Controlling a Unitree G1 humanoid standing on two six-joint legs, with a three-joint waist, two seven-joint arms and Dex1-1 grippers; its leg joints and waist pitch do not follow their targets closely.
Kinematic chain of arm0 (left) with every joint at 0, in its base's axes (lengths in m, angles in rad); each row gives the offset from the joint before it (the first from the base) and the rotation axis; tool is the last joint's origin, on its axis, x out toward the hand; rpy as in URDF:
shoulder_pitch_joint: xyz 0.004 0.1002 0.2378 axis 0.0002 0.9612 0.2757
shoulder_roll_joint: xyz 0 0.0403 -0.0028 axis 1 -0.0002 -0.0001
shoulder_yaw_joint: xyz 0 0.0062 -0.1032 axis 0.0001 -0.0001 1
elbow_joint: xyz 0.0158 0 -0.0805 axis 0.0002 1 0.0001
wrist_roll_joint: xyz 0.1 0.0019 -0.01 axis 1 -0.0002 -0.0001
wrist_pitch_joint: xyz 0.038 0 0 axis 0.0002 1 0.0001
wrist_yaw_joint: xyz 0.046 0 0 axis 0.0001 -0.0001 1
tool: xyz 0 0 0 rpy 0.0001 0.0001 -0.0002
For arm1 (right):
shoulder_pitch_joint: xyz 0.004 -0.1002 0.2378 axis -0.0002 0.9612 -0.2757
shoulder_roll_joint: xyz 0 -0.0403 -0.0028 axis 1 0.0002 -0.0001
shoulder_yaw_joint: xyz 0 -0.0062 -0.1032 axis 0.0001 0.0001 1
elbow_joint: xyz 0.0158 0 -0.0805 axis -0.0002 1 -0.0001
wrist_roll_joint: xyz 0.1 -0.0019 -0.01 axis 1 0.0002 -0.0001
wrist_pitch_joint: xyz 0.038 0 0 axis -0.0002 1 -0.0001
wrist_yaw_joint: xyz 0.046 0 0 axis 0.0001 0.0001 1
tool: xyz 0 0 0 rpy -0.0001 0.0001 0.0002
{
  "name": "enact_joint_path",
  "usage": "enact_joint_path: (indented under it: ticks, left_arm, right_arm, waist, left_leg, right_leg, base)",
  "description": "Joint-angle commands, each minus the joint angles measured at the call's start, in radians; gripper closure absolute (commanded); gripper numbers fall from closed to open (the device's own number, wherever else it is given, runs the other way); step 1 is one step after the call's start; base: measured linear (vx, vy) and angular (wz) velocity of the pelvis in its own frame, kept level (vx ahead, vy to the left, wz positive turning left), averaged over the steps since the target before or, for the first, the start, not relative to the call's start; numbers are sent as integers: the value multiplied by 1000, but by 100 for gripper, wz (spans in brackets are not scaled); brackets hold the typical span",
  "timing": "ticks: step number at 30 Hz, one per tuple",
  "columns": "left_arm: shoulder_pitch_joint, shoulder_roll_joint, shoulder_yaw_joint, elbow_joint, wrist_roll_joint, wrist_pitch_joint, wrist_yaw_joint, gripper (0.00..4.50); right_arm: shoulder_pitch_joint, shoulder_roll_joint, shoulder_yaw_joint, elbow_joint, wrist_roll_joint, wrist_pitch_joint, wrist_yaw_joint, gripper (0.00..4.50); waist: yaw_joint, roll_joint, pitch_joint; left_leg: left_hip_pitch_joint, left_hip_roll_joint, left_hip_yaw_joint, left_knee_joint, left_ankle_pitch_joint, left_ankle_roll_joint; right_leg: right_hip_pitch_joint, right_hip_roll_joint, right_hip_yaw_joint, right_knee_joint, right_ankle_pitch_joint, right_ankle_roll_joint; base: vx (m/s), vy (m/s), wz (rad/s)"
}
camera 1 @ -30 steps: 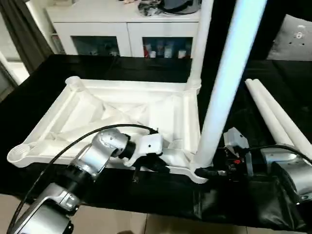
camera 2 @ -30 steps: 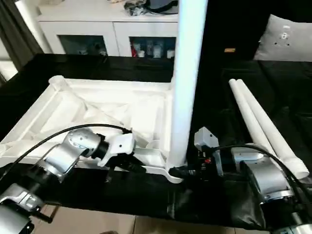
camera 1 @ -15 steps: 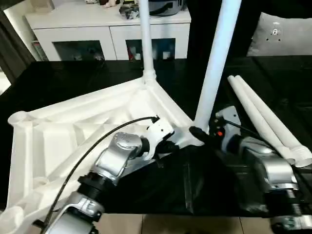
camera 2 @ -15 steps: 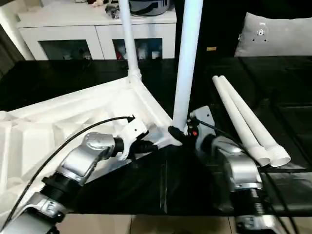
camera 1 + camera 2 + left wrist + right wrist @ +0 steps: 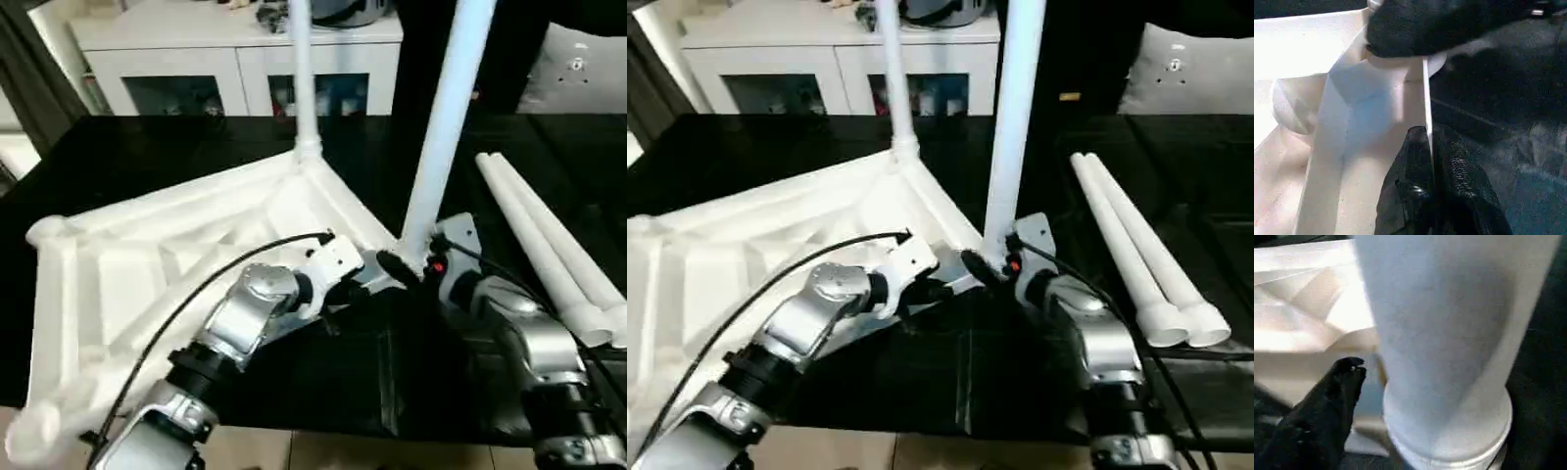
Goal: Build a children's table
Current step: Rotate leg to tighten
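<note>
On the black bench (image 5: 147,147) our white tabletop (image 5: 147,264) lies underside up, ribs showing, with two legs standing in its corner sockets: the far leg (image 5: 302,73) and the near leg (image 5: 446,108). Our left pincer (image 5: 1432,161) is clamped on the thin rim of the tabletop, just beside the near leg's socket. Our right pincer (image 5: 982,266) sits at the base of the near leg; we see one black finger (image 5: 1334,396) beside the leg, but cannot tell how wide the jaws stand. Two spare legs (image 5: 544,245) lie beyond the near leg, away from the tabletop. Our worry: if that near leg is not fully seated, any tug on the rim could tip it out.
</note>
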State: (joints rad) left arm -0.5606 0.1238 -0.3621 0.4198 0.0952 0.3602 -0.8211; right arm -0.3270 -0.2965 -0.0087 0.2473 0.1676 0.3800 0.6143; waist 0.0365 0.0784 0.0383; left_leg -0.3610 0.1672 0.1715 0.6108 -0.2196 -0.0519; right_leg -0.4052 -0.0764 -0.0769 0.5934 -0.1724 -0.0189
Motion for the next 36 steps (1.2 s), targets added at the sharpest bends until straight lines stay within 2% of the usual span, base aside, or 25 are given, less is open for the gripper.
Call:
enact_joint_path:
  ticks: [1, 2, 4, 5, 6, 7, 8, 10, 12, 13, 14, 17, 20, 23, 26, 28, 30, 31, 32, 33, 34, 36]
  left_arm:
    - [-36, 7, 6, -4, 10, -51, 2, 450]
    - [-47, 17, 4, 20, 17, -75, 5, 450]
    - [-59, 29, -2, 51, 29, -109, 13, 450]
    - [-67, 32, -4, 68, 34, -128, 22, 450]
    - [-73, 34, -2, 84, 37, -146, 30, 450]
    - [-78, 33, 2, 96, 34, -167, 32, 450]
    - [-81, 32, 7, 104, 30, -182, 33, 450]
    - [-76, 23, 28, 104, 13, -193, 46, 450]
    - [-67, 16, 39, 84, -16, -195, 16, 450]
    - [-63, 15, 39, 75, -27, -192, 0, 407]
    - [-54, 18, 37, 59, -36, -183, -16, 396]
    - [-24, 27, 36, 8, -50, -178, -23, 383]
    - [2, 48, 65, -42, -56, -172, 7, 360]
    - [16, 79, 102, -89, -65, -133, 16, 356]
    - [59, 163, 157, -199, -78, -55, 2, 356]
    - [77, 192, 172, -236, -80, -30, -6, 356]
    - [117, 249, 191, -307, -86, 15, -29, 356]
    - [156, 299, 201, -368, -93, 46, -57, 356]
    - [156, 299, 201, -368, -93, 46, -57, 356]
    - [170, 317, 205, -394, -97, 61, -66, 356]
    - [187, 338, 210, -432, -107, 86, -72, 356]
    - [202, 355, 215, -471, -118, 113, -75, 356]
  right_arm:
    - [13, -17, 12, -26, 19, -11, 43, 6]
    - [29, -42, 3, -41, 27, -16, 70, 6]
    - [52, -70, -15, -57, 36, -9, 85, 6]
    - [65, -84, -23, -65, 40, -8, 90, 6]
    - [82, -92, -39, -83, 62, 12, 101, 6]
    - [104, -100, -50, -105, 71, 10, 110, 6]
    - [123, -106, -57, -124, 77, 5, 118, 6]
    - [162, -118, -61, -160, 87, -17, 140, 6]
    - [178, -120, -71, -185, 115, -17, 162, 6]
    - [184, -122, -73, -194, 124, -18, 168, 0]
    - [190, -126, -72, -206, 132, -17, 177, 0]
    - [200, -135, -74, -250, 168, -3, 210, 0]
    - [205, -142, -72, -307, 211, 34, 246, 0]
    - [207, -159, -50, -339, 245, 62, 301, 0]
    - [181, -160, -19, -356, 267, 72, 335, 0]
    - [161, -151, -14, -338, 258, 62, 327, 0]
    - [116, -132, -7, -285, 227, 31, 297, 0]
    - [69, -115, -3, -218, 187, 2, 258, 0]
    - [69, -115, -3, -218, 187, 2, 258, 0]
    - [43, -107, -4, -179, 169, -17, 239, 0]
    - [8, -99, -7, -125, 151, -43, 215, 0]
    - [-43, -89, -12, -44, 120, -85, 169, 0]
  waist:
    - [1, -18, -59]
    - [1, -19, -59]
    - [6, -20, -60]
    - [5, -20, -60]
    - [3, -29, -60]
    - [5, -27, -61]
    - [8, -21, -61]
    - [7, -24, -60]
    - [6, -26, -59]
    - [6, -26, -59]
    - [6, -25, -59]
    - [9, -21, -59]
    - [12, -14, -59]
    - [12, -17, -58]
    - [7, -13, -56]
    - [1, -10, -55]
    - [1, -15, -52]
    - [-3, -11, -55]
    - [-4, -9, -53]
    - [-2, -7, -53]
    - [-3, -4, -54]
    - [-2, -4, -53]
  left_leg:
    - [-4, 50, -19, -68, -110, 120]
    - [-7, 49, -20, -69, -108, 121]
    - [-5, 48, -19, -66, -101, 127]
    - [-9, 48, -20, -67, -95, 128]
    - [-11, 46, -19, -65, -91, 133]
    - [-11, 46, -20, -65, -83, 138]
    - [-10, 46, -20, -64, -83, 142]
    - [-14, 48, -21, -65, -81, 148]
    - [-13, 47, -20, -65, -92, 149]
    - [-14, 46, -20, -65, -90, 150]
    - [-15, 46, -20, -65, -89, 151]
    - [-13, 52, -22, -66, -89, 149]
    - [-14, 55, -23, -66, -82, 159]
    - [-14, 52, -22, -67, -94, 156]
    - [-15, 55, -26, -72, -111, 135]
    - [-9, 54, -26, -73, -127, 116]
    - [-9, 54, -24, -75, -132, 107]
    - [-13, 58, -29, -78, -124, 94]
    - [-14, 57, -29, -80, -126, 89]
    - [0, 54, -21, -73, -141, 87]
    - [-5, 55, -23, -76, -134, 84]
    - [-5, 54, -22, -77, -131, 76]
  right_leg:
    - [62, -68, 44, -80, -257, -192]
    - [64, -68, 43, -79, -251, -193]
    - [64, -68, 45, -79, -239, -187]
    - [66, -70, 44, -77, -231, -191]
    - [67, -69, 43, -79, -229, -189]
    - [68, -70, 43, -76, -230, -188]
    - [66, -71, 43, -80, -243, -181]
    - [66, -71, 42, -79, -241, -180]
    - [65, -70, 40, -82, -265, -178]
    - [66, -71, 40, -84, -276, -175]
    - [65, -71, 40, -83, -278, -174]
    - [62, -72, 40, -82, -281, -181]
    - [61, -70, 39, -77, -239, -189]
    - [64, -69, 39, -79, -251, -185]
    - [63, -72, 37, -79, -290, -176]
    - [56, -68, 36, -82, -319, -172]
    - [54, -68, 36, -84, -327, -172]
    - [56, -71, 37, -72, -306, -183]
    - [56, -71, 35, -72, -306, -185]
    - [46, -66, 39, -80, -311, -182]
    - [50, -67, 38, -74, -290, -193]
    - [50, -68, 38, -73, -271, -206]
  base:
    - [0, 0, 0]
    - [0, 0, 0]
    - [0, 0, 0]
    - [0, 0, 0]
    - [0, 0, 0]
    - [0, 0, 0]
    - [0, 0, 0]
    - [0, 0, 0]
    - [0, 0, 0]
    - [0, 0, 0]
    - [0, 0, 0]
    - [0, 0, 0]
    - [0, 0, 0]
    - [0, 0, 0]
    - [0, 0, 0]
    - [0, 0, 0]
    - [0, 0, 0]
    - [0, 0, 0]
    - [0, 0, 0]
    - [0, 0, 0]
    - [0, 0, 0]
    - [0, 0, 0]
